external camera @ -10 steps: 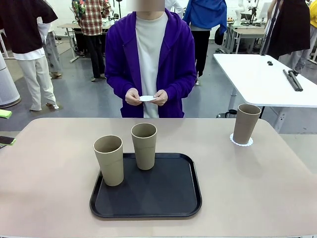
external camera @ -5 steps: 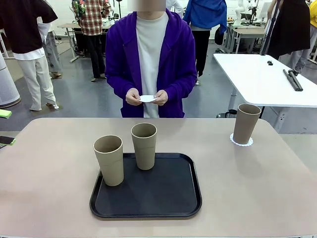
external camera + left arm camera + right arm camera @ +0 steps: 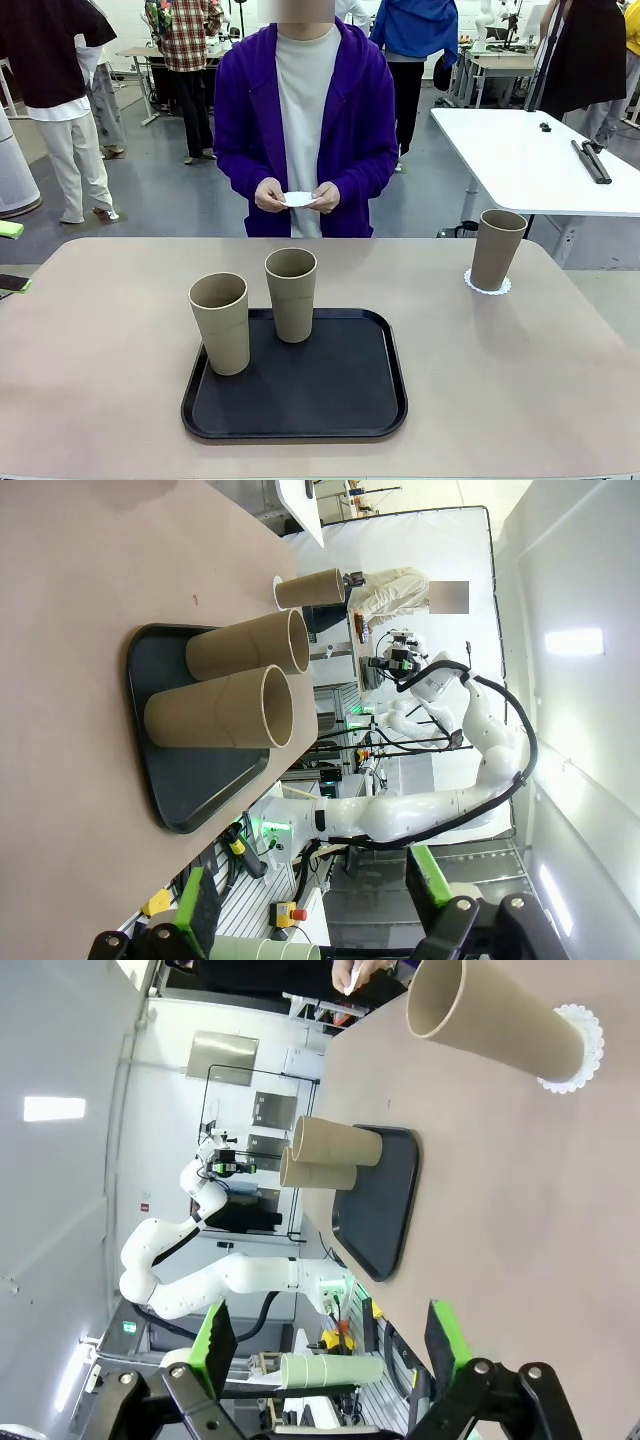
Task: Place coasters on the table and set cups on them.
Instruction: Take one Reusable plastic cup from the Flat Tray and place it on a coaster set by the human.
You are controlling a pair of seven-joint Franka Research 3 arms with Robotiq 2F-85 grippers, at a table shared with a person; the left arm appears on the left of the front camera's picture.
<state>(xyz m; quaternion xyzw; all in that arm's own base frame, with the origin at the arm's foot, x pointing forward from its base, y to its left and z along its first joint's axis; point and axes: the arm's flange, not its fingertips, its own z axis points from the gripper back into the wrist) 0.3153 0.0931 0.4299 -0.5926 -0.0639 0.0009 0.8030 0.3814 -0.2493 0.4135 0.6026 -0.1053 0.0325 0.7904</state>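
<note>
Left gripper (image 3: 308,885) sits off the side of the table (image 3: 100,350), jaws spread wide and holding no load. Right gripper (image 3: 330,1350) is the same on the other side, wide and empty, looking along the tabletop. Closest to the robot's edge there's a narrow bare strip, then the black tray (image 3: 320,400) in the middle, its front rim close to that edge. Two cups stand upright on the tray's left part: the near cup (image 3: 220,322) by the left rim, and the second cup (image 3: 291,293) just behind and to its right, by the far rim, with a slim gap between them. The tray's right half is bare. There's wide open tabletop on either side of the tray, out to the rounded corners. Far right, near the far edge, the third cup (image 3: 497,248) stands upright on a coaster (image 3: 487,286), the lace rim peeking out round its base, well apart from the tray. Past the far edge a person in a purple jacket stands at the middle, both hands (image 3: 268,195) at waist height pinching another coaster (image 3: 297,198) between them, behind the table and above its surface. Back right, a white table (image 3: 530,160) carries black tools (image 3: 592,160), apart from ours.
</note>
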